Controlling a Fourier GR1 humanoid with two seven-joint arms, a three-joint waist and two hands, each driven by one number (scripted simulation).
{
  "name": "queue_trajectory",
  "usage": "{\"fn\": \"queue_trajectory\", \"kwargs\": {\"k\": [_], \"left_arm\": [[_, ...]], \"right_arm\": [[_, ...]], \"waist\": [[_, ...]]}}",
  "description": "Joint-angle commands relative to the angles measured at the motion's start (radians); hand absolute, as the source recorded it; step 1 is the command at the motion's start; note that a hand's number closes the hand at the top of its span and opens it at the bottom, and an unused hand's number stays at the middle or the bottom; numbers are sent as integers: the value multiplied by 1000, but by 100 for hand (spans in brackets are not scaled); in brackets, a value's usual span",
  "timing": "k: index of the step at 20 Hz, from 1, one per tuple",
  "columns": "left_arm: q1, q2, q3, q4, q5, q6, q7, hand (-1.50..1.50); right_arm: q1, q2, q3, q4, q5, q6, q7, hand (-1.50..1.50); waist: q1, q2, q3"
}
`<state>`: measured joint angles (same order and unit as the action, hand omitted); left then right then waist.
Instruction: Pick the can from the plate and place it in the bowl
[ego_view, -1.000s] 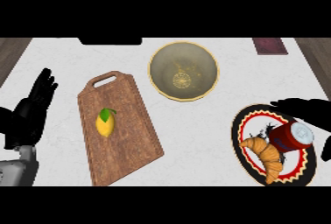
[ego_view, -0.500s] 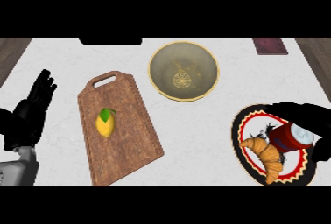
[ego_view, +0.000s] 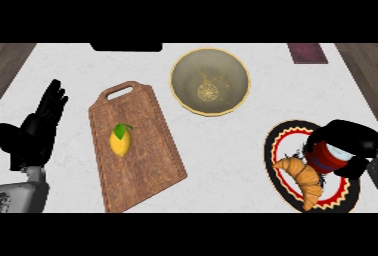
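A red can (ego_view: 322, 156) with a silver-white top lies on the patterned plate (ego_view: 279, 141) at the right, next to a croissant (ego_view: 302, 177). My right hand (ego_view: 348, 140) covers the can from the right and above, its fingers curled round it. The olive bowl (ego_view: 210, 81) with a yellow rim sits at the top centre, nothing inside it. At the left edge my left hand (ego_view: 37, 131) rests open, fingers up.
A wooden cutting board (ego_view: 136, 155) lies left of centre with a lemon (ego_view: 121, 141) on it. A dark red object (ego_view: 306, 52) sits at the far right edge, and a black item (ego_view: 127, 46) at the top.
My right hand has moved down over the plate and curled round the can. The left hand has stayed in place.
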<state>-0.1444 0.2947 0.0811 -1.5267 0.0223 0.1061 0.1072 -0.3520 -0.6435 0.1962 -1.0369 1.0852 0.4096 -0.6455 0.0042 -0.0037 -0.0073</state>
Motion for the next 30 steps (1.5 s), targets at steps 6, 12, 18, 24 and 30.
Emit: {"fn": "queue_trajectory", "kwargs": {"k": [6,12,18,24,30], "left_arm": [[30,-23,6,-42,-20,-2,1,0],[-15,-9,0,15,-31,-22,-1,0],[-39,-9,-2,12,-14,-36,12,0],[-75,-27,-39,12,-14,-54,22,0],[-85,-29,-56,26,-21,-69,18,0]], "right_arm": [[14,62,-19,87,39,-96,-70,150],[-113,355,-88,39,30,-12,387,150],[-225,562,-195,43,49,-85,783,150],[-407,640,-170,22,116,-239,1207,150],[-644,643,-83,-36,237,-392,1593,150]], "waist": [[4,4,8],[17,4,5],[74,7,1],[126,7,2],[144,1,1]]}}
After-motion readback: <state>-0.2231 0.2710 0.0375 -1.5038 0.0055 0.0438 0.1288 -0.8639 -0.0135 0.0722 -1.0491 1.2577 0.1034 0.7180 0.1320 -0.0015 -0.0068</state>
